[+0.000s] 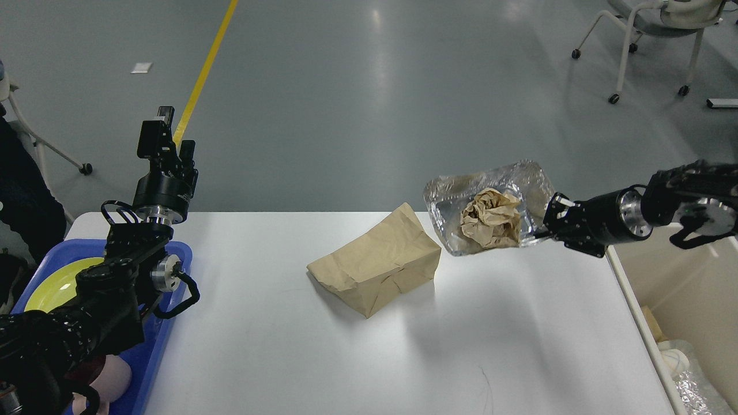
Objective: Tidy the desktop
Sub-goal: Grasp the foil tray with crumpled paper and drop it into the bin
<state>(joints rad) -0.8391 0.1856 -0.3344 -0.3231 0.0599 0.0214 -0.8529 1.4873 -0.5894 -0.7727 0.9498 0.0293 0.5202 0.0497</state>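
Observation:
The desktop (277, 346) is a wide white tabletop. A brown paper bag (375, 268) lies on it near the middle. My right gripper (542, 222) is shut on the right rim of a foil tray (447, 199) and holds it tilted in the air above the table's far right part. A crumpled brown paper ball (491, 219) sits in the tray. My left gripper (164, 135) is raised above the table's far left corner, away from these things; its two fingers stand apart and hold nothing.
A blue plastic tray (173, 253) with a yellow plate (55, 282) stands at the left edge under my left arm. A beige bin (680, 288) with trash stands off the right edge. A wheeled chair (651, 34) is far behind.

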